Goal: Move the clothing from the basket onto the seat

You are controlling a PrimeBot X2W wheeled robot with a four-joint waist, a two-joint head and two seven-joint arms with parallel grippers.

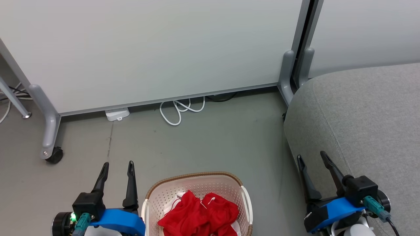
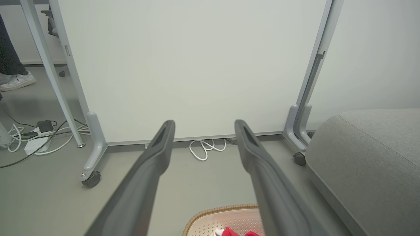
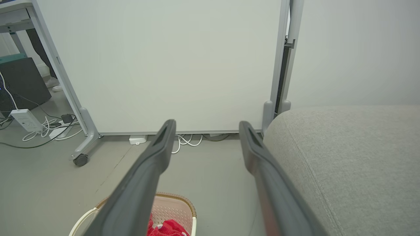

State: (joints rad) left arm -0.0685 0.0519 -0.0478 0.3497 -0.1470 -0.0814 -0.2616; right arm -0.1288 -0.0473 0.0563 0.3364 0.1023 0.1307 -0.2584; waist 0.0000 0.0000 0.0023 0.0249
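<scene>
Red garments (image 1: 200, 213) are seen heaped in the laundry basket (image 1: 197, 175), flanked by the left gripper (image 1: 118, 162) and right gripper (image 1: 310, 154), both spread and empty; a deep pinch into the folds is advised.

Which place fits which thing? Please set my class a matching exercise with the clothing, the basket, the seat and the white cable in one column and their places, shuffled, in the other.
Things
1. clothing
2. basket
3. seat
4. white cable

Places
a. on the floor, between the left pincer and the right pincer
b. looped at the foot of the white panel
c. heaped inside the basket
d. at the far right of the head view

Pairs: 1-c, 2-a, 3-d, 4-b
</scene>
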